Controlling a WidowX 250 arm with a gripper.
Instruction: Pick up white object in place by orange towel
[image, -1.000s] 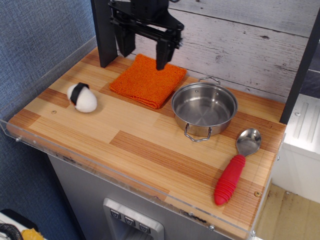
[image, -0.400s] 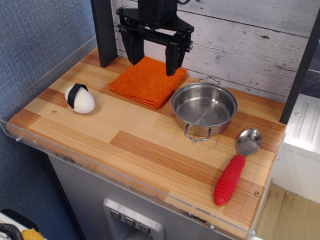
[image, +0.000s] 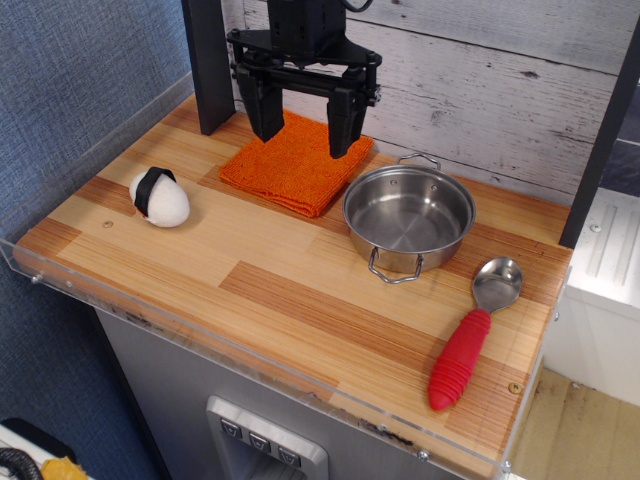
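The white object (image: 160, 198), an egg-shaped toy rice ball with a black band, lies on the wooden table at the left. The orange towel (image: 292, 170) lies flat at the back middle, well apart from the rice ball. My black gripper (image: 305, 138) hangs over the towel's back part, open wide and empty, with its fingers (image: 267, 118) pointing down. It is up and to the right of the rice ball.
A steel pot (image: 408, 216) with two handles stands right of the towel. A red-handled spoon (image: 472, 335) lies at the front right. A dark post (image: 210, 62) stands behind the towel at the left. A clear rim (image: 190, 340) edges the table.
My gripper has shifted a little toward the front over the towel and turned square to the camera. The rice ball has shifted slightly left since the earliest frame.
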